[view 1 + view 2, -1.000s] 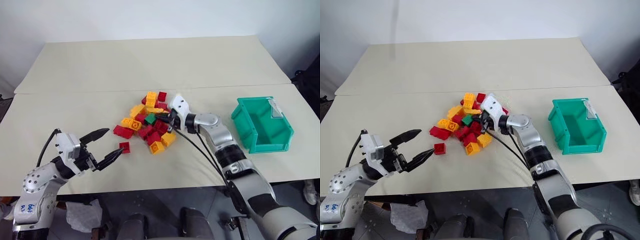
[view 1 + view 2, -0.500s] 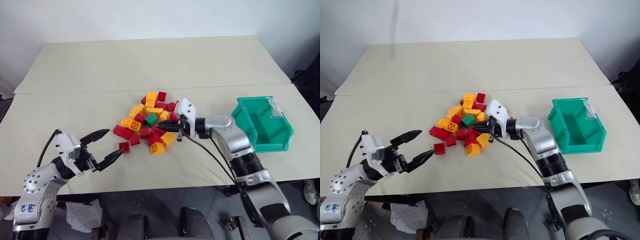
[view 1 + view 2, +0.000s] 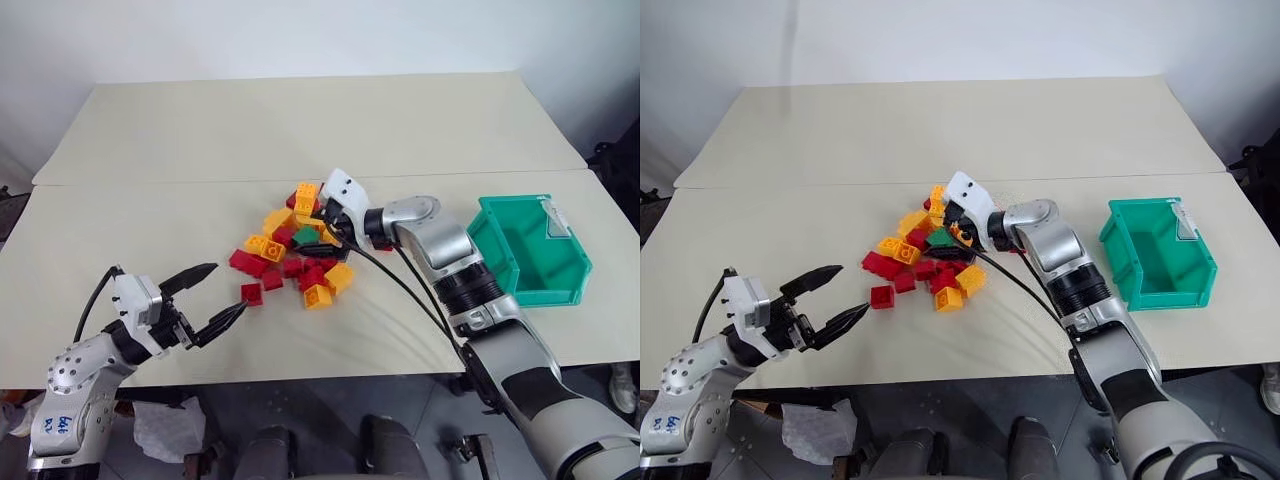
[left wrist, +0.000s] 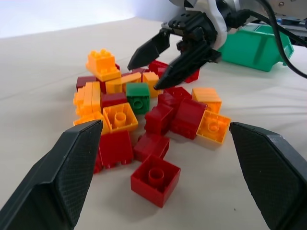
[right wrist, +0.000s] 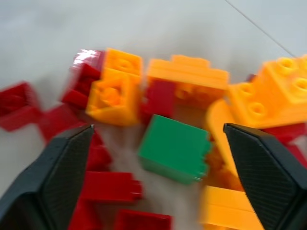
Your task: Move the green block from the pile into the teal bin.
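I see pile (image 3: 295,250) mid-table (image 3: 300,130), block (image 3: 305,236) inside it, bin (image 3: 530,262) well right, lone brick (image 3: 251,294) just left-front of pile.

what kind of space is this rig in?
Likely a lab or test room: plain white wall, two bare cream tables pushed together, only a pile of toy bricks and a teal bin.

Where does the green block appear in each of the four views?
Left eye: green block, middle of the pile, by the open right claw.
Right eye, same spot.
Left wrist, centre, below that claw's tips.
Right wrist, centre, between the fingers.
Shared landmark: the yellow bricks behind it.
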Robot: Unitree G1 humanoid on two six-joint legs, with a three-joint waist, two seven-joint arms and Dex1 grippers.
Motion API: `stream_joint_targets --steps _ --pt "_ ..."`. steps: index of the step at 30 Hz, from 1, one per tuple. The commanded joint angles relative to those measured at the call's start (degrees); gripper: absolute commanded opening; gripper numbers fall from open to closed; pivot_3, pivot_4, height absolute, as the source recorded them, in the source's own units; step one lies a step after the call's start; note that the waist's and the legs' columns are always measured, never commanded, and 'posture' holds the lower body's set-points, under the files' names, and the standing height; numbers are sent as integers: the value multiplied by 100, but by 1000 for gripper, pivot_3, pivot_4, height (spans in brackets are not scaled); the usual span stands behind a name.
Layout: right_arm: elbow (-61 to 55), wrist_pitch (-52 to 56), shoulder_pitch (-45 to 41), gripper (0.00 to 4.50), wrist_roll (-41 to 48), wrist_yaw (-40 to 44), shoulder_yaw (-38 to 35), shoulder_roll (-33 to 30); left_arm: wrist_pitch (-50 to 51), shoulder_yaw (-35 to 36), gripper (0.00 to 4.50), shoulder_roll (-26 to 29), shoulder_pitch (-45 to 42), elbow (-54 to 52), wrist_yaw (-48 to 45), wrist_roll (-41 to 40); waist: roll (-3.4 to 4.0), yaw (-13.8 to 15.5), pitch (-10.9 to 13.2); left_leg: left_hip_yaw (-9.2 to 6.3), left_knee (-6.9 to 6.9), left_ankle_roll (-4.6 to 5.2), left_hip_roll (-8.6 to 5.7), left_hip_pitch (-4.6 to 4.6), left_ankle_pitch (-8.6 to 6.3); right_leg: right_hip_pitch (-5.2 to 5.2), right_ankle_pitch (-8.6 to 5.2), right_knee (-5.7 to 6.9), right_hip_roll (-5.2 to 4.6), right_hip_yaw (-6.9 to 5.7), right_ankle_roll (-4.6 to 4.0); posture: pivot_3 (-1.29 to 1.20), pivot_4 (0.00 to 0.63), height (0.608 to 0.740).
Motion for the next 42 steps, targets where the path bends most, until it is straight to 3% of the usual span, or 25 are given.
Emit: stream_joint_targets --steps 1,12,19,31,38,42 --pt "43 -3 -158 4440 -67 -91 -22 107 -109 54 4500 -52 71 -179 56 7 0 -6 0 1 0 0 0 0 0 0 0 0 0 0 0 0 150 740" --pt "-68 824 -42 4440 -212 -869 -64 585 -66 21 4500 -48 -36 -163 54 5 0 -10 -1 2 1 -1 3 2 0 -1 -1 5 2 1 -1 0 150 740" --pt "-151 979 -46 4440 -447 -869 264 493 -64 -7 4500 -51 -75 -175 54 17 0 -14 -1 2 1 -1 3 4 0 -1 -1 7 2 2 -1 0 150 740" --pt "-1405 1677 409 4440 -415 -746 516 231 -77 24 4500 -79 -54 -186 95 17 0 -7 -1 2 0 -1 3 4 -1 -1 -1 6 2 2 -1 0 150 740" --pt "-1110 1820 381 4440 -430 -984 358 299 -65 22 4500 -109 -26 -201 124 -9 -1 0 -1 3 0 -1 3 5 -1 0 -1 7 2 2 -1 0 150 740" --pt "-317 1629 151 4440 -383 -1263 72 571 -57 -55 4500 -132 -53 -204 132 20 -1 -9 -2 4 0 -1 3 7 -1 0 -1 8 3 2 -2 0 150 740"
